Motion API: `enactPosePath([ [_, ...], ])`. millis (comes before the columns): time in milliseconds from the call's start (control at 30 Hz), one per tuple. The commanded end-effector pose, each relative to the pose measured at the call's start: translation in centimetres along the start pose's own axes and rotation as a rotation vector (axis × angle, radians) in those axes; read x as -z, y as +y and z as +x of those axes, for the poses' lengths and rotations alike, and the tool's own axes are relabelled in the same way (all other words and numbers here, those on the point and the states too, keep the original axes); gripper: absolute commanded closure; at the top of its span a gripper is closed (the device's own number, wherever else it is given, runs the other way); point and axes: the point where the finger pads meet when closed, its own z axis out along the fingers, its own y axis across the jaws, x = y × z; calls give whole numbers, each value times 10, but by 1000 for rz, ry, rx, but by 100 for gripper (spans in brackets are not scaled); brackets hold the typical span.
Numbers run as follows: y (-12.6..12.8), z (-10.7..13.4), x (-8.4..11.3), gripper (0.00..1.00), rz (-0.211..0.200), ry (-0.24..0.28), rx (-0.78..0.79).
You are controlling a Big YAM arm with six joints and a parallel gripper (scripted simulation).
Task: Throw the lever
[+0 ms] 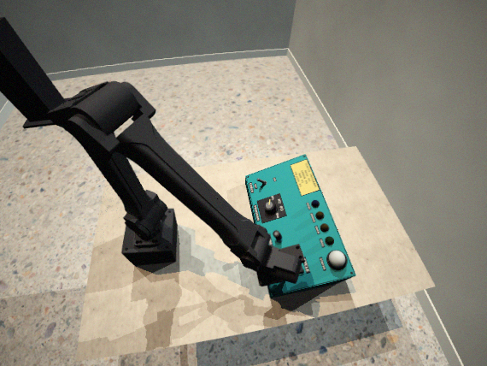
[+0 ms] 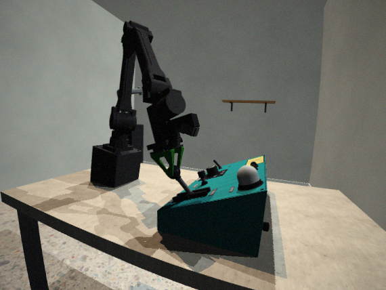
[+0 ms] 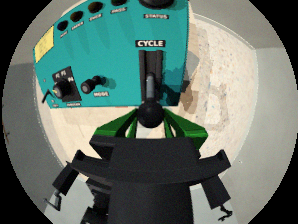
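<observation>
A teal sloped console (image 1: 295, 201) (image 2: 217, 213) (image 3: 113, 43) stands on the table near its right side. Its lever (image 2: 184, 184) (image 3: 150, 86) rises from a black slot (image 2: 191, 194) on the panel's low front corner. In the wrist view the CYCLE label (image 3: 150, 43) sits at the slot's far end, and the lever's black knob (image 3: 149, 115) leans to the near end. My gripper (image 1: 299, 267) (image 2: 174, 172) (image 3: 150, 111), with green fingers, is shut on that knob. In the top view the gripper hides the lever.
Other controls on the panel: a rotary knob (image 1: 270, 206) (image 3: 88, 86), a small toggle (image 1: 277, 234), a row of dark buttons (image 1: 319, 215), a white dome (image 1: 337, 258) (image 2: 248, 176) and a yellow label (image 1: 304, 177). The arm base (image 1: 149, 244) (image 2: 115, 166) stands left. Walls are close on the right.
</observation>
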Motion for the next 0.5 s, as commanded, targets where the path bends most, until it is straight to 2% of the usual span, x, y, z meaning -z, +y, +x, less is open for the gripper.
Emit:
enactPosePath([
  [0,-5,-62,27,100,20,-111,16],
  [33,-8,-70,29,100,34,-137,23],
  [133,-5,-66,23,100,17,-106,14],
  [200,-7,-72,22,100,24,-118,18],
  [467,-7,-79,15,100,18,-109,14],
])
